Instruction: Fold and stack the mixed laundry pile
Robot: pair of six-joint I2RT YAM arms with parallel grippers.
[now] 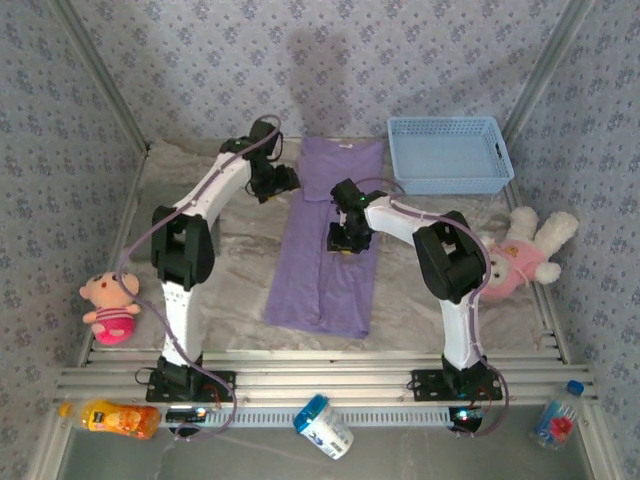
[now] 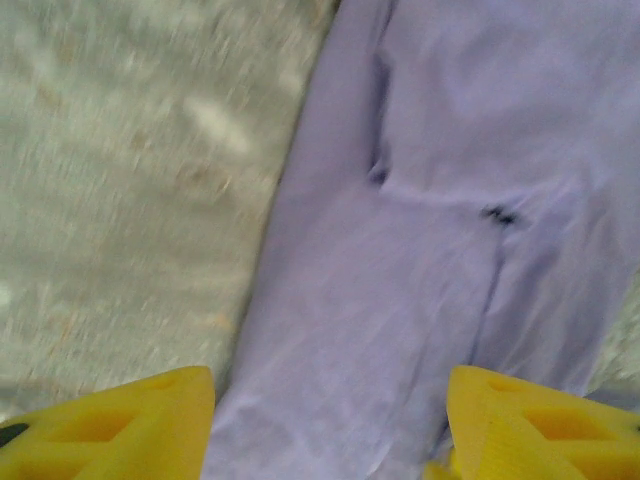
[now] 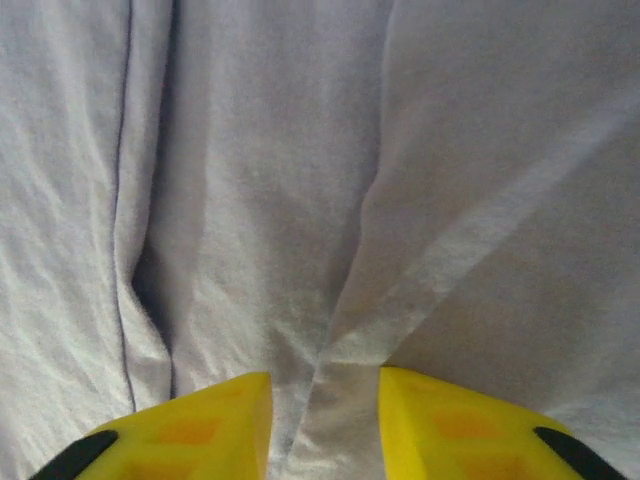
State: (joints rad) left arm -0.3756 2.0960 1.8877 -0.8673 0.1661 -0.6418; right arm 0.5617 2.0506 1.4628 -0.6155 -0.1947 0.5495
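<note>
The laundry in view is a lavender T-shirt, lying flat on the table as a long narrow strip folded lengthwise. My left gripper hovers at the strip's far left edge. In the left wrist view its yellow fingers stand wide apart and open above the shirt, with nothing held. My right gripper is low over the middle of the strip. In the right wrist view it is open, and a raised fold of the shirt runs loosely between its fingers.
A light blue basket stands at the back right, close to the shirt's top. Plush toys lie at the right and left table edges. An orange bottle, a white can and a clear bottle lie on the front ledge.
</note>
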